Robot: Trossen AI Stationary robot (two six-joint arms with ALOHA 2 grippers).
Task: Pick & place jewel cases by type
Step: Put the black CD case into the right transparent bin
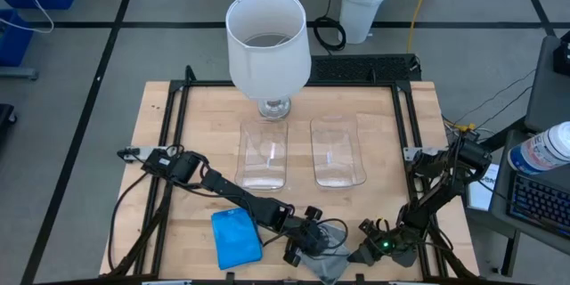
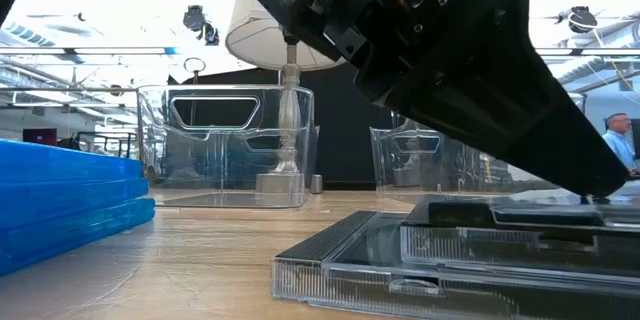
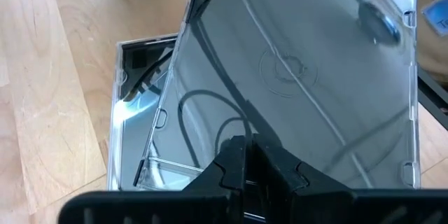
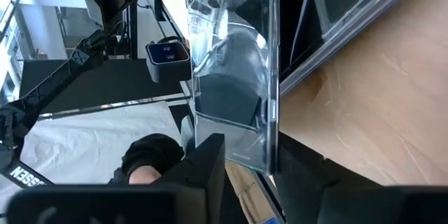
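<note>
Near the table's front edge, a smoky grey jewel case (image 3: 294, 77) lies askew on another smoky case (image 3: 133, 112) that lies flat on the wood. My left gripper (image 3: 252, 171) is shut, resting on the upper one. My right gripper (image 4: 252, 161) is at the front right, also seen in the high view (image 1: 370, 248). It is open, its fingers on either side of a clear-looking case edge (image 4: 269, 112), with a gap showing beside one finger (image 4: 206, 171). A stack of blue jewel cases (image 1: 236, 239) lies front left. My left gripper's fingertips rest on top of the upper smoky case, with nothing pinched between them. The fingers slant down from the table's left. The case rests on the lower smoky case.
Two clear trays (image 1: 264, 154) (image 1: 338, 151) stand side by side mid-table. A white-shaded lamp (image 1: 267, 44) is behind them. A black frame (image 1: 178, 107) runs round the table. A keyboard (image 1: 543, 200) lies off to the right. A person (image 2: 620, 140) stands in the room.
</note>
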